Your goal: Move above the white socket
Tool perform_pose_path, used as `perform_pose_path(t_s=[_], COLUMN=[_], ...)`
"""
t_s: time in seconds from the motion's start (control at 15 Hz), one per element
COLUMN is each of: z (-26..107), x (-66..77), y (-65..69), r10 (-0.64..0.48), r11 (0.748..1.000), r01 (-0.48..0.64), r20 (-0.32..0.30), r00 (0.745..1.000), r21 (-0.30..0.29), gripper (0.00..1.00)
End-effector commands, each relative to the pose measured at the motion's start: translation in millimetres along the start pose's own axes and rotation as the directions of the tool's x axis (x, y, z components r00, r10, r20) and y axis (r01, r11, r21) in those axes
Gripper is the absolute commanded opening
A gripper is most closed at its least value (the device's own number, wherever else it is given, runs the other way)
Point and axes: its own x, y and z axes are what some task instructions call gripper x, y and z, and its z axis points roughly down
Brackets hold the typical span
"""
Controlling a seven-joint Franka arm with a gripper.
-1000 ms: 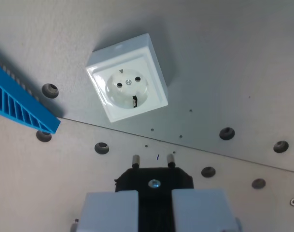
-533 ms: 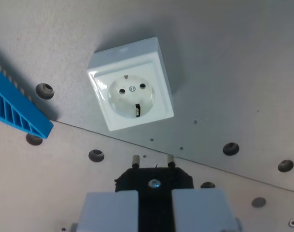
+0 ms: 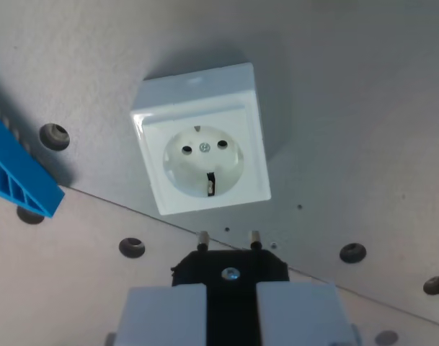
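A: Bottom of the wrist view, there's the gripper (image 3: 230, 306), two pale grey blocks side by side, flat-faced and square-cornered.

B: And a black strip running down between them.

A: Right, the body behind is black too, angular, with one shiny silver screw (image 3: 231, 273) dead centre.

B: No cables or markings on show, just matte grey, black and that bright screw head.

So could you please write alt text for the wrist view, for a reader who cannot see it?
A white socket sits on a grey surface, just above a black plug held in the gripper at the bottom edge. A blue part shows at the wrist view's left.
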Motion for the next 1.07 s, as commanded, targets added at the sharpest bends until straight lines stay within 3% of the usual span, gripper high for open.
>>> perform_pose_path(t_s=[0.07, 0.53, 1.07], z=[14.5, 34.9, 49.6], x=[-2.8, -4.3, -6.1], y=[-4.3, -8.5, -12.2], r10=[-0.137, -0.174, -0.179], r11=[0.989, 0.983, 0.981], r01=[0.132, 0.168, 0.173], r20=[-0.077, -0.072, -0.073], r00=[0.988, 0.982, 0.981], r21=[-0.071, -0.075, -0.086], gripper=[0.00, 0.00, 0.00])
